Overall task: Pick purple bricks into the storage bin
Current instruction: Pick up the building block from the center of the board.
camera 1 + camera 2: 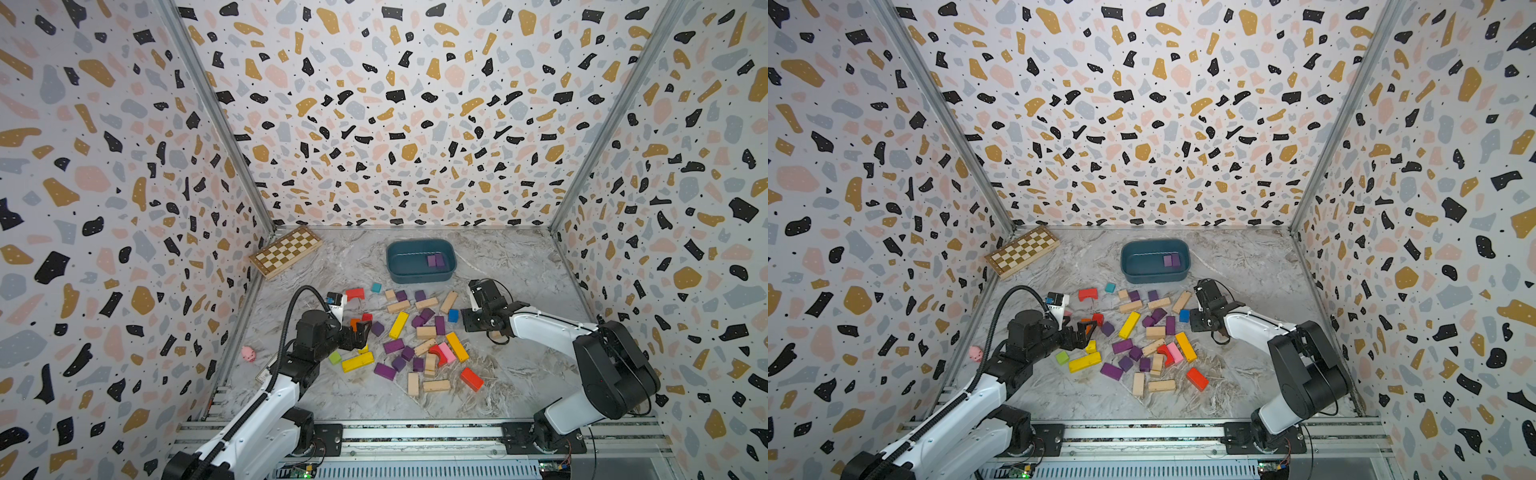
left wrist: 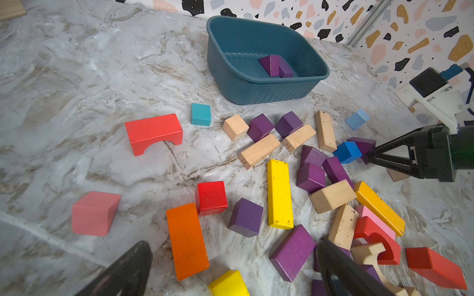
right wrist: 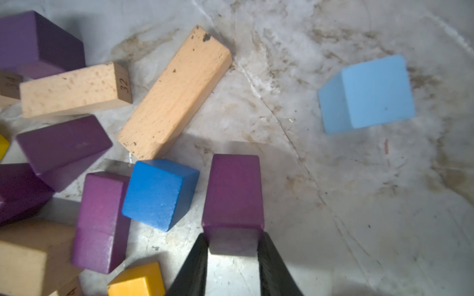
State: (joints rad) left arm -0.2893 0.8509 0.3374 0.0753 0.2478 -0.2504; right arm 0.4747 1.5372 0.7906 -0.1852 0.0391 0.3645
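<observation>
Robotics lab test cell. Walled on three sides with terrazzo-print panels (image 1: pixel 374 104) in aluminium framing (image 1: pixel 219 120), over a marble-look tabletop (image 1: pixel 519 266). At 6 o'clock, an aluminium rail (image 1: pixel 415 432) carrying a left arm (image 1: pixel 257 411) and a right arm (image 1: pixel 548 328), bare circuit board (image 1: pixel 305 471) alongside. Props laid out: chessboard (image 1: pixel 286 250) at 10 o'clock, storage bin (image 1: pixel 415 275) at 12, purple bricks (image 1: pixel 393 345) among mixed toy blocks (image 1: pixel 398 325) mid-table.

Both top views look down from high up at the whole grey marble table (image 1: pixel 519 270). The left wrist view looks low across it; the right wrist view sits very close. Both wrist views show the bright blue wooden cube (image 2: pixel 346 152).
</observation>
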